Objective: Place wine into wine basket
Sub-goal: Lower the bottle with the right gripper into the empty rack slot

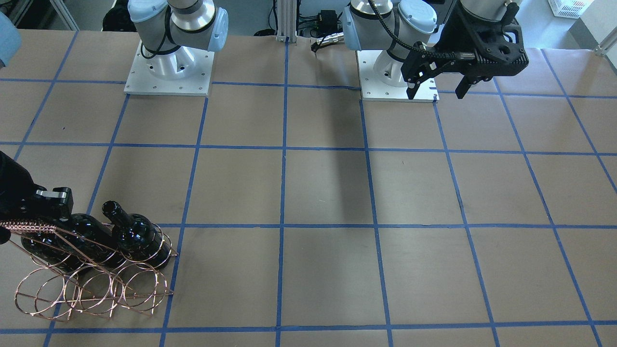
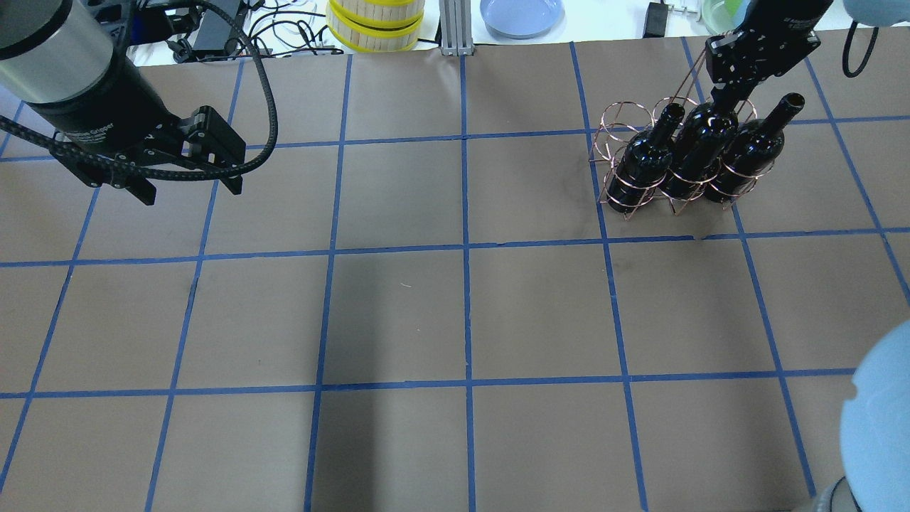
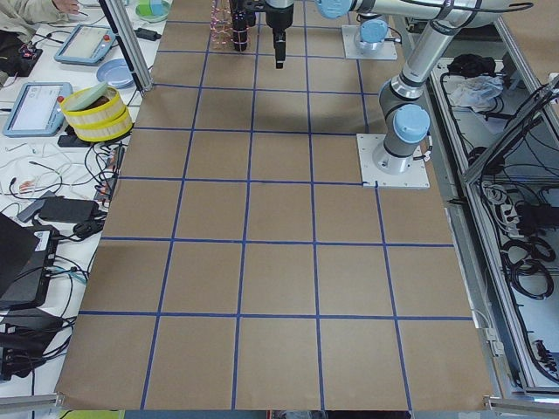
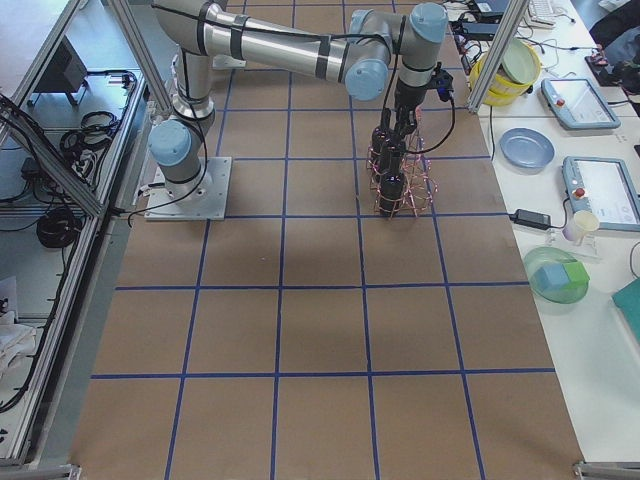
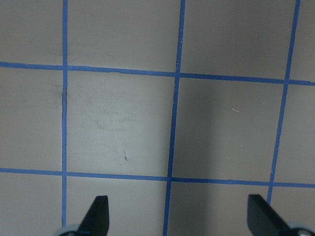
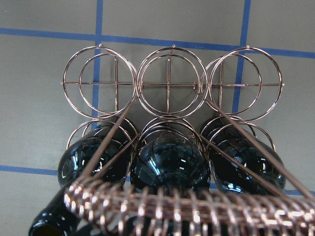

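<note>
The copper wire wine basket (image 2: 617, 117) stands at the table's far right; it also shows in the front view (image 1: 91, 294) and the right wrist view (image 6: 170, 83). Three black wine bottles stand upright in its near slots, necks pointing up: left (image 2: 643, 160), middle (image 2: 700, 146), right (image 2: 753, 149). The far ring slots are empty. My right gripper (image 2: 726, 96) is at the middle bottle's neck, shut on it beside the twisted handle (image 6: 197, 211); the neck is hidden. My left gripper (image 2: 188, 190) hangs open and empty above the table's left side (image 5: 177, 211).
A yellow-banded stack (image 2: 375, 25) and a blue plate (image 2: 521, 14) sit on the bench beyond the table's far edge. The arm bases (image 1: 168, 72) (image 1: 395, 72) stand on the robot's side. Brown paper with a blue tape grid (image 2: 466, 249) covers the table.
</note>
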You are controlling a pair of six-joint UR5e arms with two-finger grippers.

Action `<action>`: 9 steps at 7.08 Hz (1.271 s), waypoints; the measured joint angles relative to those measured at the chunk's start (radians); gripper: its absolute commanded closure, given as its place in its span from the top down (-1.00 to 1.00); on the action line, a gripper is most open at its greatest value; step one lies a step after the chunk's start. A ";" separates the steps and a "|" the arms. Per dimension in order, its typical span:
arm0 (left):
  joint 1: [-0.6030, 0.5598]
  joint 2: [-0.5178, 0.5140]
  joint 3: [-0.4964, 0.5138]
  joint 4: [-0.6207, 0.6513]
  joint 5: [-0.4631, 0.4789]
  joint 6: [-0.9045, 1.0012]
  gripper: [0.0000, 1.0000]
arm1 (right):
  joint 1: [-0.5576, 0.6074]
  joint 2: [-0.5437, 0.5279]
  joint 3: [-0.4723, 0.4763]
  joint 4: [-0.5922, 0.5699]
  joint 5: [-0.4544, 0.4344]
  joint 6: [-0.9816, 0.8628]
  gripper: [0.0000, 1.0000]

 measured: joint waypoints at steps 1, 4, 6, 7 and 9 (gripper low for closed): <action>0.000 0.000 0.000 -0.001 0.000 0.000 1.00 | 0.000 0.000 0.011 -0.007 0.000 0.002 -0.55; 0.000 0.001 0.000 -0.002 0.000 0.001 1.00 | 0.002 -0.002 0.036 -0.027 0.000 0.013 0.57; 0.000 0.001 0.000 -0.002 0.000 0.001 1.00 | 0.002 -0.003 0.045 -0.044 0.001 0.010 0.84; 0.000 0.001 -0.001 -0.002 0.000 0.002 1.00 | 0.007 -0.013 0.046 -0.046 0.000 0.011 0.90; 0.000 0.002 -0.001 -0.002 0.000 0.002 1.00 | 0.044 -0.066 0.043 -0.044 -0.009 0.016 1.00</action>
